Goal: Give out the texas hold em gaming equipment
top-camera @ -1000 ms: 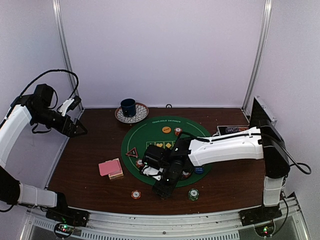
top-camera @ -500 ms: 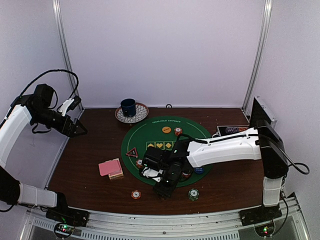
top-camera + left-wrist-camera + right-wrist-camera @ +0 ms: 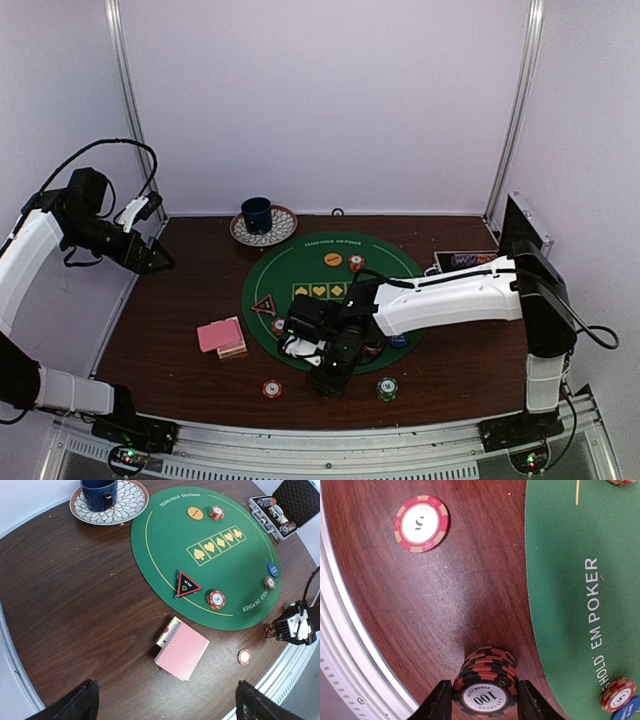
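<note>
My right gripper (image 3: 326, 381) (image 3: 484, 699) is shut on a stack of red-and-black "100" chips (image 3: 486, 677), held at the wood just off the green mat's (image 3: 300, 270) near edge. A red "5" chip (image 3: 421, 523) (image 3: 272, 389) lies to its left and a green chip (image 3: 387, 388) to its right. Pink-backed cards (image 3: 221, 335) (image 3: 182, 650) lie left of the mat. The triangle marker (image 3: 187, 585), an orange disc (image 3: 195, 513), a blue disc (image 3: 273, 570) and chip stacks (image 3: 216, 599) sit on the mat. My left gripper (image 3: 160, 260) (image 3: 167, 705) is open and empty, high at the far left.
A blue cup on a patterned saucer (image 3: 258, 215) stands at the back beyond the mat. The open black case (image 3: 465, 260) (image 3: 280, 510) with chips sits at the right. A metal rail (image 3: 300, 440) runs along the table's near edge.
My right gripper has closed on the chip stack. The left arm has not moved.
</note>
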`<state>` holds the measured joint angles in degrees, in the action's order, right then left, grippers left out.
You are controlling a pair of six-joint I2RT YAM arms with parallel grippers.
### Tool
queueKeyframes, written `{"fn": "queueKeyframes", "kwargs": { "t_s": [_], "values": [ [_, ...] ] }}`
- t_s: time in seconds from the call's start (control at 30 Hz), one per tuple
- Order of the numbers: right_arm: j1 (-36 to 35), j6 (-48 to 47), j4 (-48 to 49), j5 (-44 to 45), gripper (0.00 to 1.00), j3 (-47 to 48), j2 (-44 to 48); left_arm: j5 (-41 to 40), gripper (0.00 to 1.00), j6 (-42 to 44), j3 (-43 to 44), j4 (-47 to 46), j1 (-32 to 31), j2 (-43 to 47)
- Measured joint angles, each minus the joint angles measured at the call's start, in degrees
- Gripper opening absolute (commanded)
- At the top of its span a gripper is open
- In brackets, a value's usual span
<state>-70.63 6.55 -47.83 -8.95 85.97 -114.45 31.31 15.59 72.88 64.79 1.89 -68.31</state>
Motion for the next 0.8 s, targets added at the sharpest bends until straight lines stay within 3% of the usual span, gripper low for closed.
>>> {"fn": "queueKeyframes", "kwargs": {
  "t_s": [0.33,0.53,0.8],
  "values": [
    [-0.07,-0.22,-0.13,-0.28,0.6,-0.02,-0.22,0.0,0.98,0.02,0.0,0.0,0.0,0.02],
    [-0.13,-0.44,-0.39,-0.24,0.47,-0.11,-0.33,0.0,0.98,0.02,0.0,0.0,0.0,0.02],
    [-0.13,-0.5,-0.37,-0.22,0.37,-0.11,-0.33,0.0,0.98,0.02,0.33,0.04,0.0,0.17]
  ]
}}
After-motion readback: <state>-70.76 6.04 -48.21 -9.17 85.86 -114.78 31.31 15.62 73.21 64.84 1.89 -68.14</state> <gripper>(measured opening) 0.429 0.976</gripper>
